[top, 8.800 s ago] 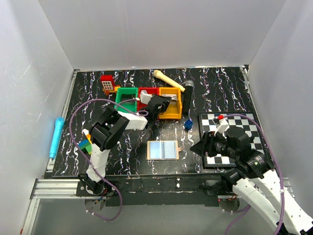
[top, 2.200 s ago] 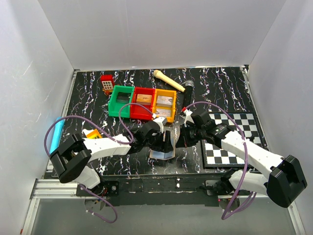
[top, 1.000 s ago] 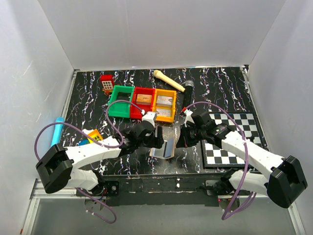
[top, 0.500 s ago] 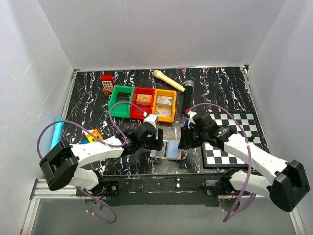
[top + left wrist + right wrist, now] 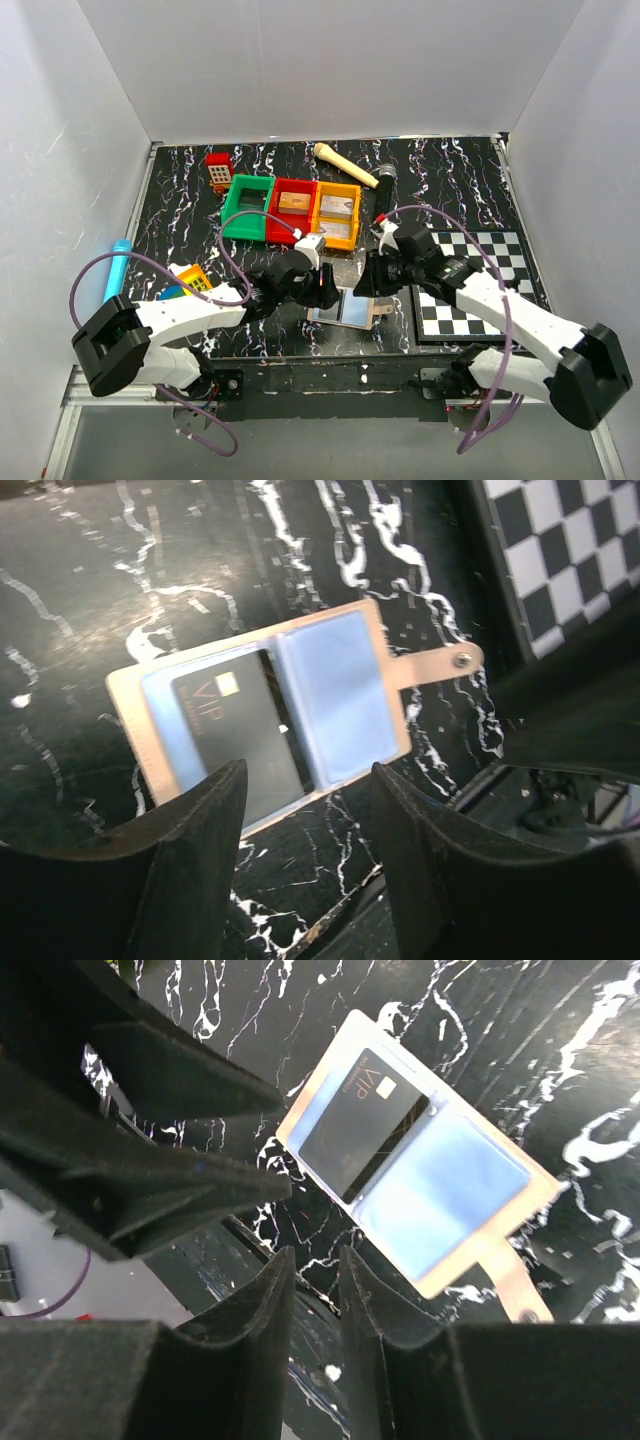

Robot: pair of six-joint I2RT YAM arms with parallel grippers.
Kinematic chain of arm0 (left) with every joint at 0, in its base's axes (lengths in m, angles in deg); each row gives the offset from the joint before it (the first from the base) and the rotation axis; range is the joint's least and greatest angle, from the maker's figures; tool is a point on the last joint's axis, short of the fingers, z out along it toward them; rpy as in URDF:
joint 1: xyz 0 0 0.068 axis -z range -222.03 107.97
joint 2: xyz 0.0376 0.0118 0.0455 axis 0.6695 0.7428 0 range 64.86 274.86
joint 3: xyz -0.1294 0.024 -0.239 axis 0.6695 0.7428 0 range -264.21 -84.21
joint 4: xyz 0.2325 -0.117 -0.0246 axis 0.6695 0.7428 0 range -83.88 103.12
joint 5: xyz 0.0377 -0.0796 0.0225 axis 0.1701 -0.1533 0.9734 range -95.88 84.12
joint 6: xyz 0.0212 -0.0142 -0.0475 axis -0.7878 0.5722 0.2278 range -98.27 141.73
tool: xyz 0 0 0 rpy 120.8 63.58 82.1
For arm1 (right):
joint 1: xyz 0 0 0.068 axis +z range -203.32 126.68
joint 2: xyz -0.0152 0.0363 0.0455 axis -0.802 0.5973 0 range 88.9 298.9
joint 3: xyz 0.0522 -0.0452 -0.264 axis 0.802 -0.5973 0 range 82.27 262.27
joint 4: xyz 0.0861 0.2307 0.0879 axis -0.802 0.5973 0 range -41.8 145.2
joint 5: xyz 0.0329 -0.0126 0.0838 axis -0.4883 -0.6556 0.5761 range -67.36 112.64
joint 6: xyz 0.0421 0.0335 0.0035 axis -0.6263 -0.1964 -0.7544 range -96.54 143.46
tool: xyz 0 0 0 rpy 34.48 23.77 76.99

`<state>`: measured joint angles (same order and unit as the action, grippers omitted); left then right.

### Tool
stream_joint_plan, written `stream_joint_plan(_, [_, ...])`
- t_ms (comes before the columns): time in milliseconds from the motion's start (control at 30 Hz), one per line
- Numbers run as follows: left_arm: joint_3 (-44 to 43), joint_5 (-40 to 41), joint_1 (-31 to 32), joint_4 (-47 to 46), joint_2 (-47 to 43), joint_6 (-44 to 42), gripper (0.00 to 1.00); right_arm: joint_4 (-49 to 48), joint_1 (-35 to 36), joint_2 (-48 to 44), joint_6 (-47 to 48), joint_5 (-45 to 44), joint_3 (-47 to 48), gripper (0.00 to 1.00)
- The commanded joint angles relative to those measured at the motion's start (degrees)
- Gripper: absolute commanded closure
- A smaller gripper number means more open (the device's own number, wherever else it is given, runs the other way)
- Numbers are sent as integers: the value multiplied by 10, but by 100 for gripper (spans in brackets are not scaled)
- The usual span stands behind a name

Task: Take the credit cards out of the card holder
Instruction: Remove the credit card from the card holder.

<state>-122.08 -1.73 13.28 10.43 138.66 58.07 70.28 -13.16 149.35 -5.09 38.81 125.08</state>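
The card holder [image 5: 340,695] lies open and flat on the black marbled table, near its front edge [image 5: 350,307]. It has a tan rim, pale blue panels and a snap strap [image 5: 455,662]. One dark credit card [image 5: 240,735] marked "VIP" sits in one panel's pocket [image 5: 365,1120]; the other panel [image 5: 440,1195] shows only blue. My left gripper [image 5: 310,780] hovers open over the holder's near edge with nothing between its fingers. My right gripper [image 5: 315,1255] hangs above the holder's other side [image 5: 368,283], its jaws narrowly apart and empty.
Green [image 5: 248,208], red [image 5: 293,210] and orange [image 5: 338,215] bins stand behind the holder. A checkered board [image 5: 475,285] lies to the right. A black cylinder [image 5: 384,195], a cream-yellow toy microphone and a blue toy microphone are farther off.
A second ago the holder was half folded and raised between both grippers. It now lies flat and open. The right gripper has let go; both have backed off slightly.
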Motion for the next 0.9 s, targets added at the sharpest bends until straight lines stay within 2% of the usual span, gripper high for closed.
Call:
stream_joint_plan(0, [-5,-77,-2,-54,13,-2,53,-125,2,56,-45,74,-38,70])
stream_joint_plan(200, [-15,-57,-10,-19,51,7,70,-201,2,117,-71,84,-76,71])
stream_joint_plan(533, [-17,-13,-20,19,98,36,89,-215,1,185,-68,61,-92,73])
stream_joint_plan(867, [-27,0,-26,53,122,53,97,-202,-5,220,-64,36,-98,73])
